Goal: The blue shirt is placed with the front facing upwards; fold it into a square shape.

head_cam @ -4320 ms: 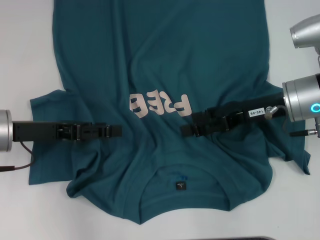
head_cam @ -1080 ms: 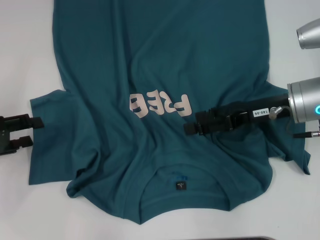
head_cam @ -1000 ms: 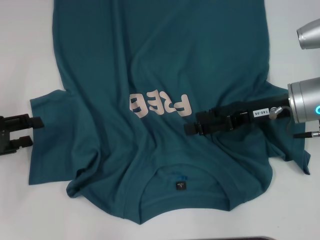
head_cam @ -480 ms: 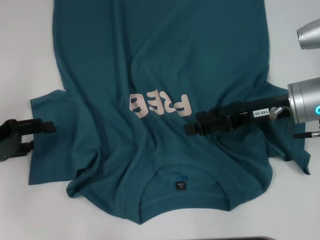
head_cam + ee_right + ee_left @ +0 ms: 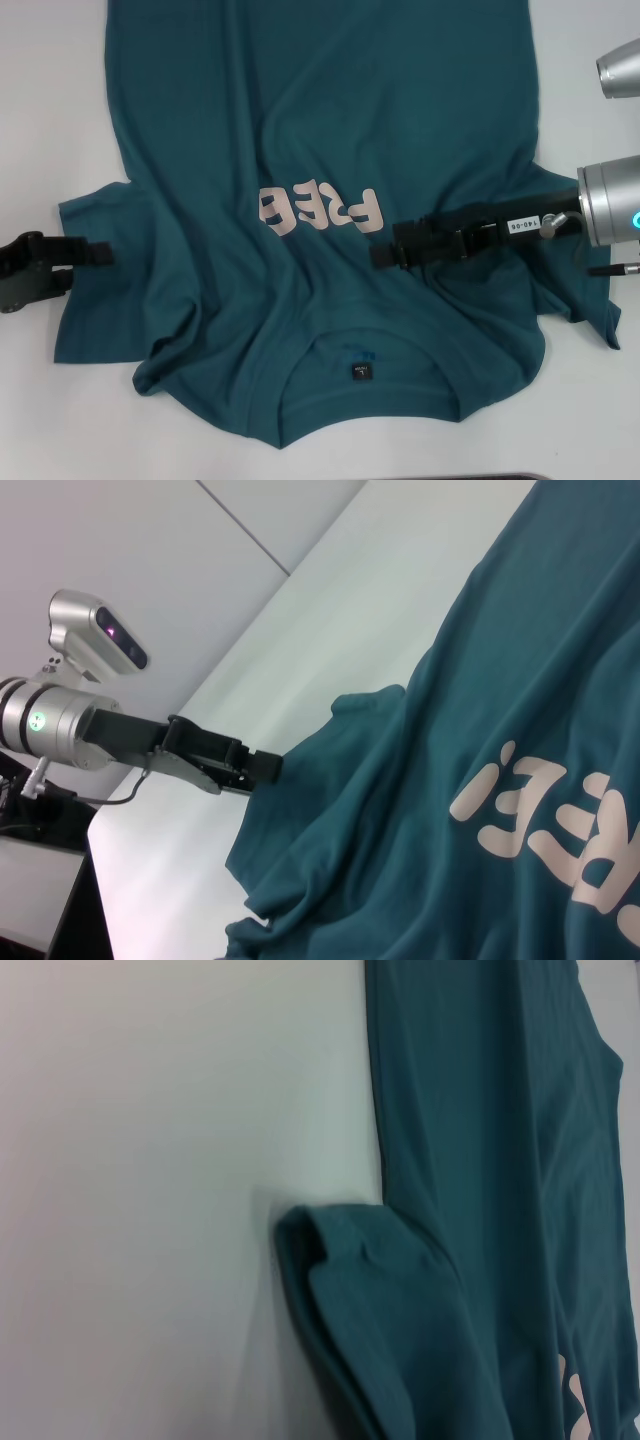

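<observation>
The blue shirt (image 5: 330,130) lies front up on the white table (image 5: 50,100), its collar and black neck tag (image 5: 361,372) nearest me and the pale letters (image 5: 320,210) at the chest. It is wrinkled around the shoulders. My left gripper (image 5: 75,268) is at the outer edge of the left sleeve (image 5: 100,300), open, with one finger (image 5: 92,255) over the cloth. From the right wrist view, the left gripper (image 5: 245,772) meets the sleeve edge. The left wrist view shows the sleeve's bunched hem (image 5: 330,1255). My right gripper (image 5: 383,256) lies over the chest, just right of the letters.
Bare white table (image 5: 150,1160) runs along both sides of the shirt. My right arm's silver housing (image 5: 600,205) hangs over the right sleeve, with another silver link (image 5: 620,65) behind it. A dark strip (image 5: 500,477) shows at the front edge.
The left gripper, over the shirt 4.3 s ago, drew back to the sleeve's outer edge and has just turned, one finger sliding onto the cloth. The right gripper has barely moved.
</observation>
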You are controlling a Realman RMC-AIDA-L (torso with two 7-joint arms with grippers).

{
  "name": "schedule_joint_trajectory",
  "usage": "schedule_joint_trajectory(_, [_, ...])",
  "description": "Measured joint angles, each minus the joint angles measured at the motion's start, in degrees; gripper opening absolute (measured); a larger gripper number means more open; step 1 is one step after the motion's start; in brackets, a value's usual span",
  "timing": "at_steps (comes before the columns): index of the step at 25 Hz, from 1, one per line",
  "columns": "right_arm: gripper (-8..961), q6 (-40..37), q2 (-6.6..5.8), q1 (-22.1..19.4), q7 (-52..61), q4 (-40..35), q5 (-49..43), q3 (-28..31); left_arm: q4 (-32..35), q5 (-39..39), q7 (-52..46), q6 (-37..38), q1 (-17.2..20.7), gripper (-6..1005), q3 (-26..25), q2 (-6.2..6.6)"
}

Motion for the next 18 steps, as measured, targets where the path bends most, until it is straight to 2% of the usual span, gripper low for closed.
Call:
schedule_joint_trajectory(6, [886, 0.0, -0.01, 0.0, 0.0, 0.0, 0.0, 0.2, -0.1, -0.1, 0.0, 0.5, 0.1, 432, 0.0, 0.30])
schedule_joint_trajectory(11, [885, 0.0, -0.17, -0.1, 0.1, 0.0, 0.0, 0.2, -0.2, -0.1, 0.1, 0.9, 0.0, 195, -0.1, 0.59])
schedule_joint_trajectory(14, [884, 0.0, -0.24, -0.1, 0.2, 0.0, 0.0, 0.2, -0.2, 0.0, 0.0, 1.2, -0.1, 16, 0.0, 0.67])
schedule_joint_trajectory(18, [884, 0.0, -0.26, -0.1, 0.2, 0.0, 0.0, 0.2, -0.2, 0.1, 0.0, 1.2, -0.2, 17, 0.2, 0.67])
